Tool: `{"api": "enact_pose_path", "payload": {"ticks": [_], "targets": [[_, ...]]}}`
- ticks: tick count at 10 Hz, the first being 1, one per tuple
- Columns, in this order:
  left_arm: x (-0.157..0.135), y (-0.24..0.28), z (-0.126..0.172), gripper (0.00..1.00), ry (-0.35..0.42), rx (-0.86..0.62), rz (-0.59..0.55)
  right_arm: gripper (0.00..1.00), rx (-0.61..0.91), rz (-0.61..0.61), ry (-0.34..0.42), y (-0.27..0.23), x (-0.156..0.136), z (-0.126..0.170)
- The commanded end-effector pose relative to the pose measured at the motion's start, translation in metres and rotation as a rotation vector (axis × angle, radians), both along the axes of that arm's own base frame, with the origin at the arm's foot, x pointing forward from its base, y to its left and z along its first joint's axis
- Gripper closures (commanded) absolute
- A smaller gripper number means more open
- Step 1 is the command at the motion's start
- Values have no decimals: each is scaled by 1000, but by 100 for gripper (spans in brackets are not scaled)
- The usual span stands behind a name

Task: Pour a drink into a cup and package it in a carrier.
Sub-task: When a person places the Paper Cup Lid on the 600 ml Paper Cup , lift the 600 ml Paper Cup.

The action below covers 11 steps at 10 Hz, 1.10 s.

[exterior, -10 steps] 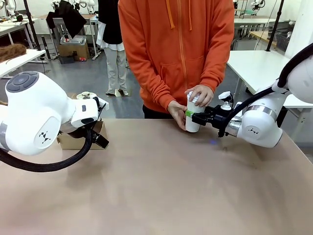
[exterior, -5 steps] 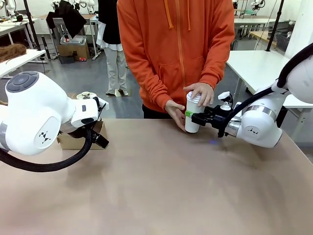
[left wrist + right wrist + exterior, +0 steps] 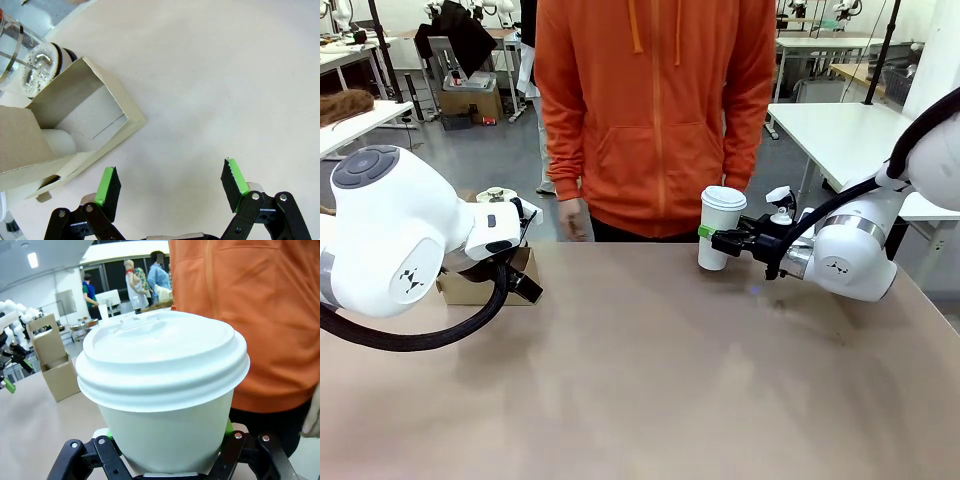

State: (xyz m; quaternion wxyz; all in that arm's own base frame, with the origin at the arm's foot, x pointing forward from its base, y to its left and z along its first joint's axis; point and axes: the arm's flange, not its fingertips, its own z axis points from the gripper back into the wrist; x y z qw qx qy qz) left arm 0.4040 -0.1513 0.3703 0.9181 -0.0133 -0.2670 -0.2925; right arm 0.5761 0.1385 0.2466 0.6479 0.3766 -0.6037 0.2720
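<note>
So, the table (image 3: 650, 380) first: the carrier (image 3: 470, 287) sits at its left side, well apart from the cup. My left gripper (image 3: 170, 186) hangs just beside the carrier, spread wide and holding nothing. The cup (image 3: 721, 228), lidded and upright, is near the far edge, clamped around its middle by my right gripper (image 3: 714, 236). I judge its paper wall soft and the cup probably heavy with drink, so I would squeeze gently, keep the pads (image 3: 705, 231) mid-wall below the lid, and carry it level.
</note>
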Motion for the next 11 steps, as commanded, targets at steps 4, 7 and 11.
{"api": "enact_pose_path", "payload": {"ticks": [4, 7, 11], "targets": [[0, 0, 0, 0, 0, -1, 0, 20, 8, 1, -10, 1, 0, 6], [0, 0, 0, 0, 0, -1, 0, 20, 8, 1, -10, 1, 0, 6], [0, 0, 0, 0, 0, -1, 0, 20, -31, 73, -24, -23, -15, 113]]}}
